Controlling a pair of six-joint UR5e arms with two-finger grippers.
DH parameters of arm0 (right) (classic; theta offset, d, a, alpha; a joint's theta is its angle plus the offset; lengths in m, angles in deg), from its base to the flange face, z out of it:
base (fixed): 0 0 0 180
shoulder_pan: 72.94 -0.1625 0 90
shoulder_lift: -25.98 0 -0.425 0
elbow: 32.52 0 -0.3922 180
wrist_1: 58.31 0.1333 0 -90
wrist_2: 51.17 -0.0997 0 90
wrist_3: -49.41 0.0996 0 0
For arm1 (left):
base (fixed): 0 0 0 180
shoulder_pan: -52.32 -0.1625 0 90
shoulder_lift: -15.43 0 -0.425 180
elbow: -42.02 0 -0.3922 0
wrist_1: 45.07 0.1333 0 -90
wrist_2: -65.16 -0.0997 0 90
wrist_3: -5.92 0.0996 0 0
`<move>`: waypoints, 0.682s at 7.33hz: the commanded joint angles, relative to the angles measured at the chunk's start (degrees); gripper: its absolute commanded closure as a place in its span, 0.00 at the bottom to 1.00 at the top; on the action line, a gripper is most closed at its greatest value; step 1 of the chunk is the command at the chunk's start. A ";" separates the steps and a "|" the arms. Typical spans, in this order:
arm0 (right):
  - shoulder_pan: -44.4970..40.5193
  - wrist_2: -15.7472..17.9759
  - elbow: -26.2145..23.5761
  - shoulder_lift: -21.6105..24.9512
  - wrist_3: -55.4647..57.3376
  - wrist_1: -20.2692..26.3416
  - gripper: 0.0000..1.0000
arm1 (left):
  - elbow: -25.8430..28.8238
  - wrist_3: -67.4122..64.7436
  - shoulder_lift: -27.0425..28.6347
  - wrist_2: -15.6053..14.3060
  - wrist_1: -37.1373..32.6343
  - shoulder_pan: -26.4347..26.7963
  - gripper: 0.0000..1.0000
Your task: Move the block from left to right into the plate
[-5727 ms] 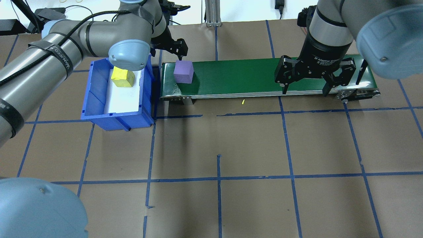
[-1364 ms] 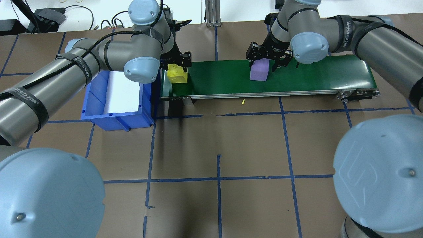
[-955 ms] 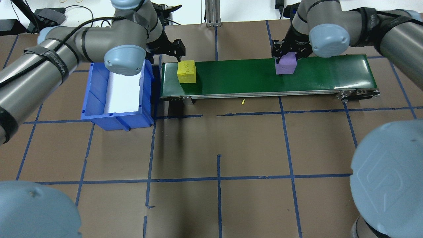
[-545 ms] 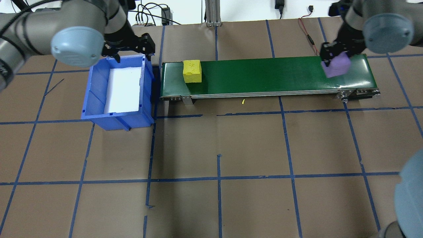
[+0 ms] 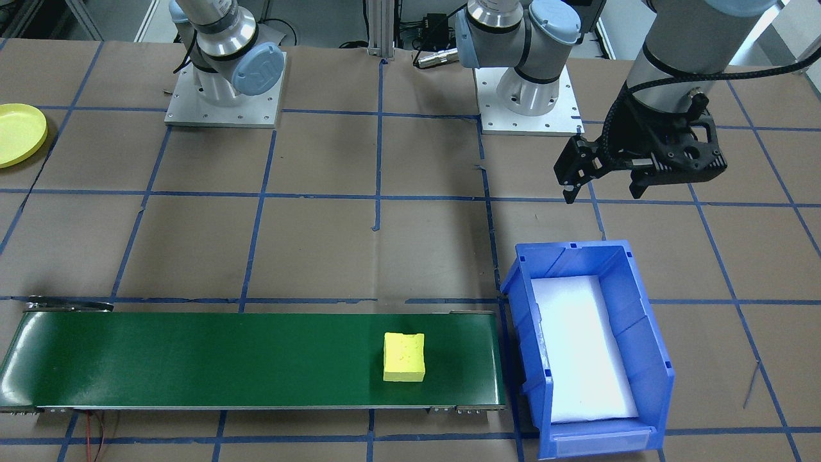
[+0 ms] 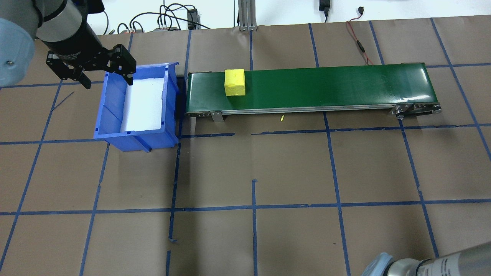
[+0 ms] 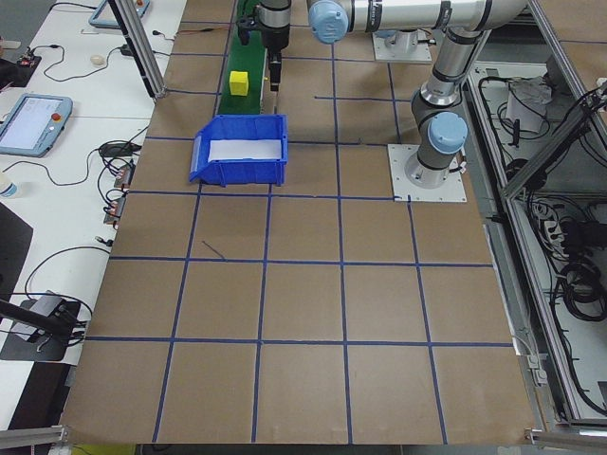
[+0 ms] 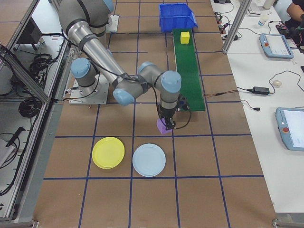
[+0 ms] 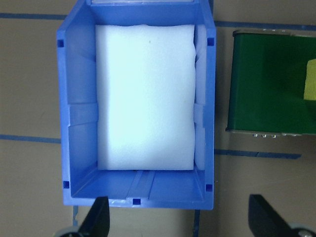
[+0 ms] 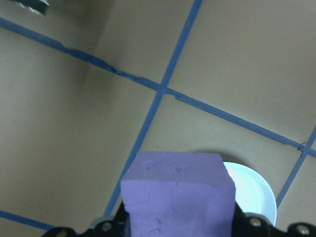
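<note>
Since half a second ago the right gripper [image 8: 166, 124] has carried the purple block [image 8: 162, 126] off the right end of the green conveyor belt [image 6: 310, 89] and out of the overhead view altogether. Seen from the table's right end, it now hangs at mid-frame just below the belt's near end, above the brown paper. Its fingers are clamped on the block, whose upper part fills the bottom of the right wrist view [image 10: 178, 195]. Beyond the block in that view lies part of a pale blue plate [image 10: 252, 192]. The yellow plate [image 8: 109, 152] sits lower left of the block in the right-end view, well apart from it, with the pale blue plate just beside it; both plates look bare, though they are small there.

Over the same half second the left gripper [image 6: 105, 78] has pulled back to the upper left of the overhead frame. Its fingers [image 6: 127, 73] stand wide apart and hold nothing. In the front-facing view [image 5: 603, 186] it hovers above the far end of the blue bin [image 5: 648, 333] at right.

Only a white foam pad [image 9: 145, 96] lies in the bin.

On the left part of the belt in the overhead frame, a yellow block [image 6: 234, 82] stands alone, and it has moved a little rightward.
</note>
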 commanded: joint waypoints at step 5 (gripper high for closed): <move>11.46 0.37 -0.10 -8.23 -11.72 -6.41 0.00 | 0.02 1.52 -0.02 2.11 -0.96 2.40 0.00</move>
